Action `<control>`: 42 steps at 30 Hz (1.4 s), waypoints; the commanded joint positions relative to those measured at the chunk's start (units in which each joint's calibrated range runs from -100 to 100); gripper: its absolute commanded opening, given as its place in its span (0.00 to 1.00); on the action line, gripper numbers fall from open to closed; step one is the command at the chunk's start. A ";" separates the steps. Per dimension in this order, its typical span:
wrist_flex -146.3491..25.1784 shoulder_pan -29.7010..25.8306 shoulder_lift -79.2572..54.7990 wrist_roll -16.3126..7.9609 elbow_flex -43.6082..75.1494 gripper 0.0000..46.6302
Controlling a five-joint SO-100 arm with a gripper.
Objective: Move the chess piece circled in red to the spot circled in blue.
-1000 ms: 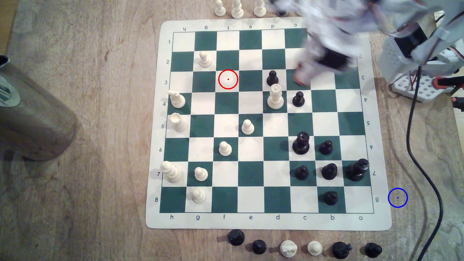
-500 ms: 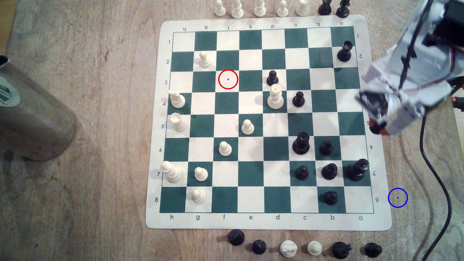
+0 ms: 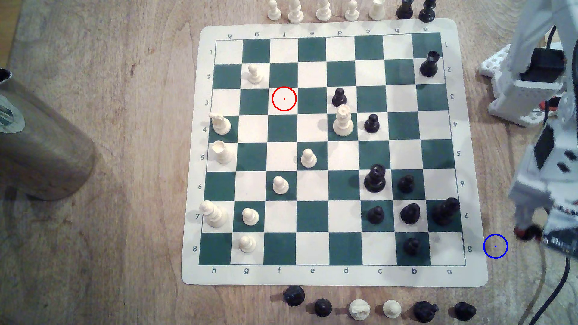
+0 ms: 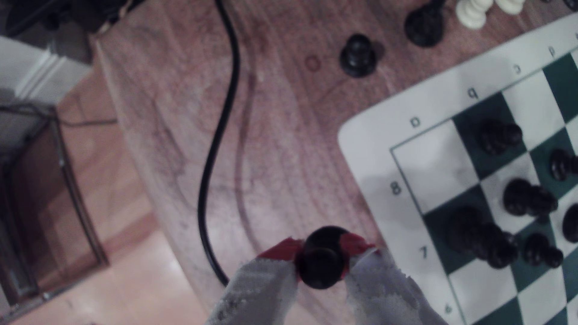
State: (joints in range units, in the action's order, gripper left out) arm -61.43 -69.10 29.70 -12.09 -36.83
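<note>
Tool [image 4: 323, 254] with red-tipped fingers [image 4: 281, 250] closed on the black pawn [image 4: 322, 259], gripping it at the neck above the wooden table [image 4: 275, 140]. In the exterior view the tool [image 3: 527, 232] hangs just beside the blue ring [image 3: 495, 246], off the chessboard's [image 3: 475, 265] right edge near rank 8.

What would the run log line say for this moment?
hand: shut on black pawn | above bare table, off the board | blue ring: unfilled, to the hand's left in the exterior view
</note>
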 commanded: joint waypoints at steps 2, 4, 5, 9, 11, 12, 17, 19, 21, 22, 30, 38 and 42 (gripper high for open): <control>5.66 0.07 -4.07 0.54 6.00 0.01; 6.89 0.47 -6.95 0.68 6.09 0.01; 7.46 0.54 -7.80 0.73 5.91 0.01; 10.08 1.72 -12.05 1.03 5.10 0.01; 10.49 2.11 -13.32 1.07 4.73 0.01; 10.98 2.19 -14.25 1.07 4.37 0.01; 11.48 1.33 -15.27 0.88 3.10 0.01; 11.48 0.78 -15.36 0.83 2.29 0.01; 11.80 -0.08 -15.44 0.68 0.84 0.01; 12.05 -0.24 -15.44 0.68 0.20 0.01; 13.20 -0.79 -16.29 0.34 -1.61 0.01; 14.26 -0.24 -18.16 0.24 -2.43 0.01; 15.41 -0.32 -18.24 0.20 -2.70 0.01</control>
State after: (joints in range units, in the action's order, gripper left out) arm -47.17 -69.76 10.60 -11.65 -39.99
